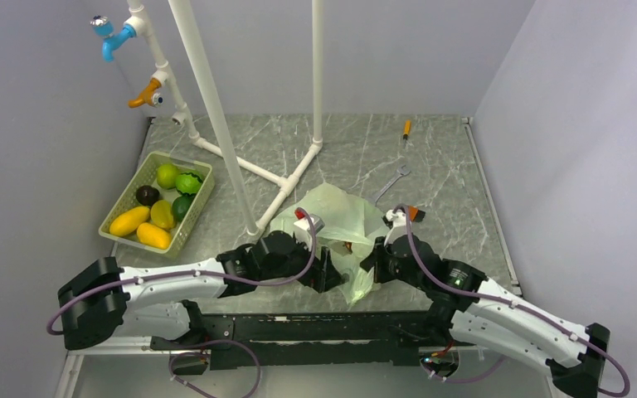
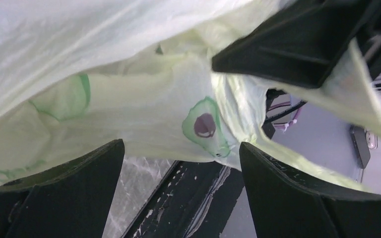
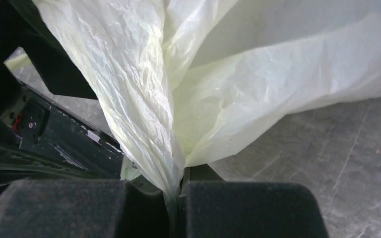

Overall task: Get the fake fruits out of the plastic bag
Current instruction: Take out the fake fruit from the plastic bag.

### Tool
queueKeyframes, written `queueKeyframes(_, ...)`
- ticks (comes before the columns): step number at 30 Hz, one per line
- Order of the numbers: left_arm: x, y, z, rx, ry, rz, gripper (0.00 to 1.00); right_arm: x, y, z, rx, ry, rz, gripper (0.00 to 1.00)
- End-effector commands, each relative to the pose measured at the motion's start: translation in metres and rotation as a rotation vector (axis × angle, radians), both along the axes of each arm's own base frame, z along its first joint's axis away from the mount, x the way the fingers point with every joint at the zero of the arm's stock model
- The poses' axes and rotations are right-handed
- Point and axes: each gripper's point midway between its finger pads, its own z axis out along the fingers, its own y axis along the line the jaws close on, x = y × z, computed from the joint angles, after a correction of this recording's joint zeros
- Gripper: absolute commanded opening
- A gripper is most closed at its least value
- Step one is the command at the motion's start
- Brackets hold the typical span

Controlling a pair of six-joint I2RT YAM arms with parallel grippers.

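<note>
On my top feed the plastic bag (image 1: 340,217) sat crumpled near the front edge of the counter (image 1: 448,191), in the middle, with both arms reaching in on it from either side. The right claw (image 3: 176,188) was pressed together on a twisted fold of the bag, the film bunching up out of the seam between its pads. The left claw (image 2: 181,148) was spread wide, its two fingers (image 2: 89,173) well apart, and the bag's film hung across just beyond them, showing an avocado print (image 2: 204,126); I could not tell whether either finger touched the plastic. The right arm's dark body showed at the upper right of that left wrist feed, close by.

The fake fruits (image 1: 162,214) I could see, yellow, green and one dark, lay in the slotted basket (image 1: 192,217) at the left. I could not make out any inside the bag. A wrench (image 1: 390,182) lay just behind the bag, and a screwdriver (image 1: 406,128) farther back.
</note>
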Motion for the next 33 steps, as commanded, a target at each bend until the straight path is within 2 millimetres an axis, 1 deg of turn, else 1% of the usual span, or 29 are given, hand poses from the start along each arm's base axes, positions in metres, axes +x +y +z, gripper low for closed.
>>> queueKeyframes(1,0.002,-0.003,0.011,-0.081,-0.023,0.032,0.91,0.011,0.003,0.027,-0.009,-0.105,0.037,0.00)
queueKeyframes(3,0.006,-0.003,0.015,-0.081,-0.035,0.048,0.90,0.009,-0.001,0.021,-0.051,-0.057,0.015,0.00)
queueKeyframes(6,0.012,-0.003,0.027,-0.088,-0.068,0.067,0.85,0.004,0.000,0.020,-0.038,0.003,-0.004,0.00)
queueKeyframes(8,0.016,0.002,0.031,-0.079,-0.084,0.093,0.84,0.000,0.000,0.020,-0.025,0.034,-0.020,0.00)
queueKeyframes(10,0.020,0.006,0.038,-0.097,-0.118,0.119,0.83,-0.005,0.000,0.020,0.001,0.051,-0.020,0.00)
queueKeyframes(12,0.020,0.007,0.042,-0.116,-0.136,0.117,0.83,-0.010,-0.005,0.015,0.015,0.074,-0.040,0.00)
queueKeyframes(14,0.021,0.006,0.037,-0.096,-0.135,0.110,0.82,-0.016,-0.011,0.005,0.012,0.111,-0.063,0.00)
queueKeyframes(16,0.021,-0.001,0.029,-0.068,-0.124,0.093,0.82,-0.021,-0.016,0.000,0.018,0.131,-0.073,0.00)
queueKeyframes(21,0.025,-0.020,0.020,-0.068,-0.103,0.069,0.82,-0.024,-0.016,-0.003,0.033,0.153,-0.086,0.00)
queueKeyframes(25,0.030,-0.029,0.015,-0.025,-0.111,0.057,0.82,-0.027,-0.013,-0.011,0.042,0.182,-0.090,0.00)
queueKeyframes(29,0.034,-0.036,0.024,-0.038,-0.133,0.052,0.77,-0.031,-0.009,-0.020,0.055,0.215,-0.083,0.00)
queueKeyframes(31,0.032,-0.035,0.034,-0.072,-0.144,0.054,0.76,-0.031,-0.010,-0.022,0.049,0.218,-0.087,0.00)
queueKeyframes(33,0.031,-0.032,0.039,-0.094,-0.149,0.057,0.76,-0.029,-0.012,-0.022,0.036,0.218,-0.102,0.00)
